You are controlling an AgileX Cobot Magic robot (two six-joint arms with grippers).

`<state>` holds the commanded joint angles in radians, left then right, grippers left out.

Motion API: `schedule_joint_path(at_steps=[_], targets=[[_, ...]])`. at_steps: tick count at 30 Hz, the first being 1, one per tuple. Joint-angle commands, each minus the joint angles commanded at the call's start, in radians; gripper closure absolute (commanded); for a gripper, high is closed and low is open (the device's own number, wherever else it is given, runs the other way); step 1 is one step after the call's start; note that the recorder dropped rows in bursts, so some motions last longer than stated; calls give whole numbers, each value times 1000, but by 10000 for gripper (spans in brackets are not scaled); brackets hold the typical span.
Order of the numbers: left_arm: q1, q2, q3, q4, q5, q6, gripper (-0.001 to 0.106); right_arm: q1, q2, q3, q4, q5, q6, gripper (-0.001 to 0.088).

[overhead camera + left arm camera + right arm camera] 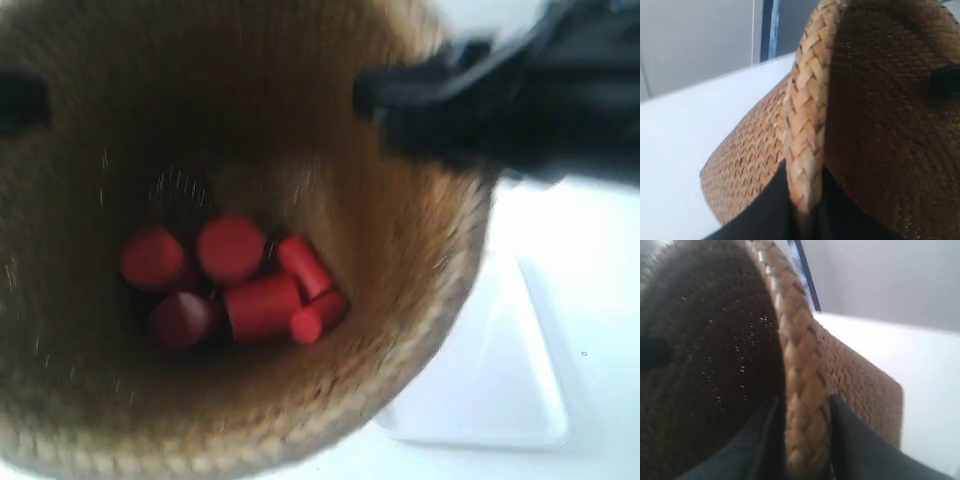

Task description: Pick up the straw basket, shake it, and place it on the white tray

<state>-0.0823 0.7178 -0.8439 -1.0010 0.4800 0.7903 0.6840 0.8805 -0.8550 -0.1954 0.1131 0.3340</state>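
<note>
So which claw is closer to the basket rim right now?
Neither, level. The left claw clamps the rim of the straw basket, one finger inside and one outside; the right claw clamps it likewise on the opposite side.

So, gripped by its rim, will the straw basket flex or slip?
Probably stiff: the straw basket looks round with the left end effector and right end effector pinching its braided rim. Slipping seems unlikely; the weave looks rough. Loose red cylinders may roll, shifting weight.

Looks like a robot lab here: bare white bench (670, 150), plain grey wall panels (695, 40) behind, a blue post (771, 25).
</note>
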Motion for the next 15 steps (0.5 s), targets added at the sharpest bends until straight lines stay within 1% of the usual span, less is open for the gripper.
schedule_joint_path(at_steps=[1,2,3,4,6,8,10,11,13,14,15], targets=[[0,29,33,0,-60,-2,1053,-14,46,19,-24,-5,0,868],[0,59,53,0,-78,-15,1053,-28,90,25,-39,14,0,868],[0,74,50,0,-54,-41,1053,-33,114,20,-39,46,2,868],[0,75,29,0,9,-80,1053,-34,120,-3,-26,100,21,868],[0,48,-38,0,157,-96,1053,-11,66,-62,20,175,33,868],[0,15,-90,10,200,-94,1053,17,-7,-84,25,154,33,868],[0,-4,-93,35,155,-80,1053,26,-42,-65,1,96,31,868],[0,-4,-69,69,109,-57,1053,14,-34,-36,-52,67,31,868],[0,40,4,107,3,-59,1053,-17,43,23,-117,38,34,868],[0,68,36,126,-23,-59,1053,-38,93,43,-124,49,34,868],[0,88,42,149,0,-71,1053,-50,134,41,-113,86,42,868]])
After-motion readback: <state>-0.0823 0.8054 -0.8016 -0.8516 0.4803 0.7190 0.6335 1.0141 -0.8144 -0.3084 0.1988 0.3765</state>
